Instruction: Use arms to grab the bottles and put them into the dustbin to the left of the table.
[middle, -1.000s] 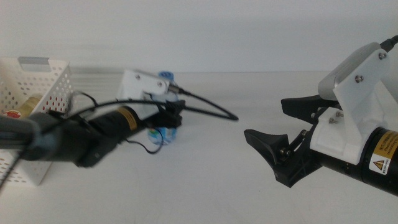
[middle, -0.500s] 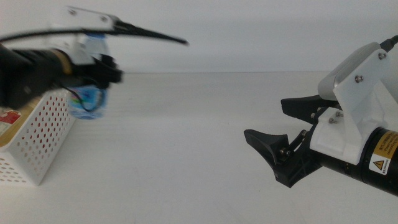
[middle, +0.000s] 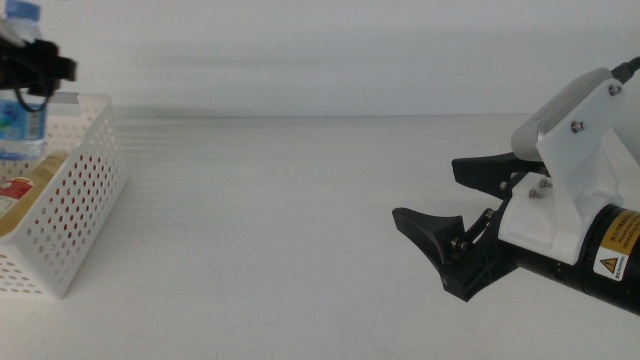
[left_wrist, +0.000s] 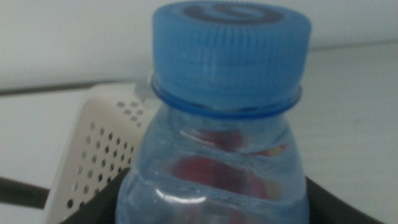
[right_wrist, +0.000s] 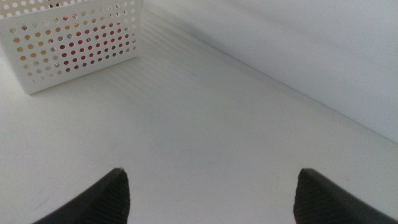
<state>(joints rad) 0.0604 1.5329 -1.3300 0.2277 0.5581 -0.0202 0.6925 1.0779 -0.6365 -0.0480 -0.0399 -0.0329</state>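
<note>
A small water bottle (middle: 20, 125) with a blue cap (left_wrist: 230, 50) hangs upright over the white perforated dustbin (middle: 75, 190) at the table's left edge. My left gripper (middle: 38, 69) is shut on its body; in the left wrist view the dark jaws press both sides of the bottle (left_wrist: 217, 174). Inside the dustbin lie a bottle of yellow liquid (middle: 45, 170) and a red item (middle: 12, 190). My right gripper (middle: 425, 190) waits above the right of the table, open and holding nothing (right_wrist: 217, 193).
The white tabletop (middle: 280, 230) stretches between the dustbin and the right arm. A pale wall runs along the table's far edge. The dustbin (right_wrist: 74, 43) shows far off in the right wrist view, with red and yellow behind its holes.
My left arm lifted the blue-capped bottle off the table and carried it left and upward, to above the dustbin. The right arm has stayed still.
</note>
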